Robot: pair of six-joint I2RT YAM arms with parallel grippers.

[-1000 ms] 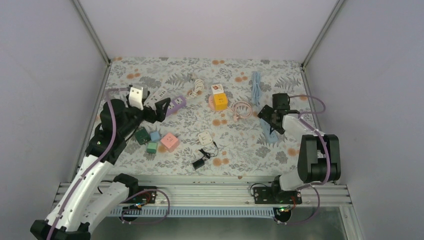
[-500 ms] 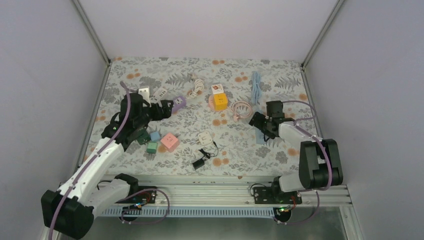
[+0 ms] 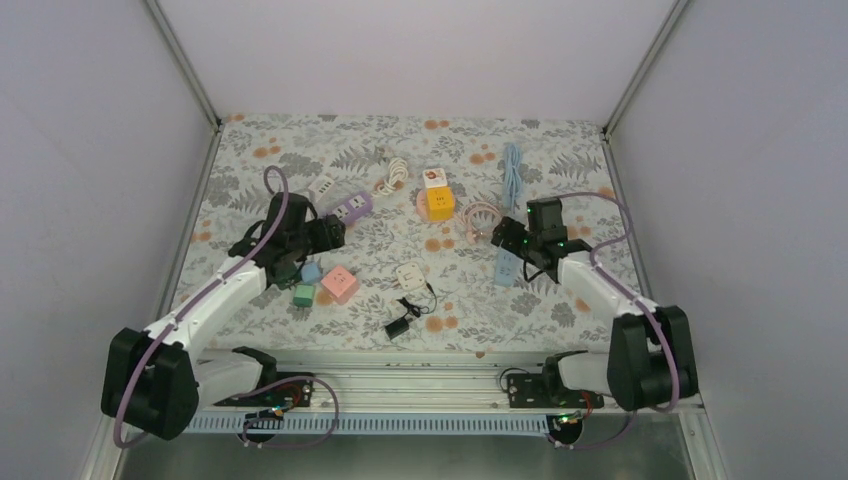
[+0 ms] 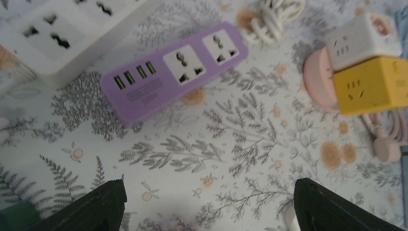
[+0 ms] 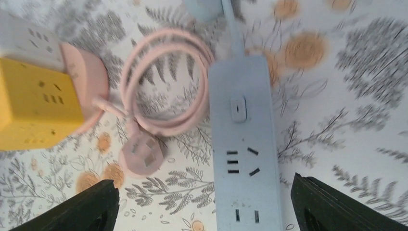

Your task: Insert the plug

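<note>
A pink plug (image 5: pixel 143 155) lies flat on the patterned table at the end of a coiled pink cable (image 5: pixel 166 82), next to a light blue power strip (image 5: pixel 245 144). My right gripper (image 5: pixel 204 204) hovers open over them, one finger on each side and nothing between. A purple power strip (image 4: pixel 175 70) with USB ports lies ahead of my left gripper (image 4: pixel 209 202), which is open and empty above bare table. In the top view the left gripper (image 3: pixel 328 232) sits just near of the purple strip (image 3: pixel 350 207). The right gripper (image 3: pixel 505 240) is above the blue strip (image 3: pixel 507 266).
A white power strip (image 4: pixel 62 33) lies at the back left. A yellow cube socket (image 3: pixel 440 202) sits on a pink base. A white cube socket (image 3: pixel 408 273) and a black plug (image 3: pixel 398 326) lie mid-table. Small pink, blue and green cubes (image 3: pixel 322 283) sit by the left arm.
The left arm has come down lower, its gripper now near of the purple strip. The right gripper has moved slightly left, over the blue strip and pink plug.
</note>
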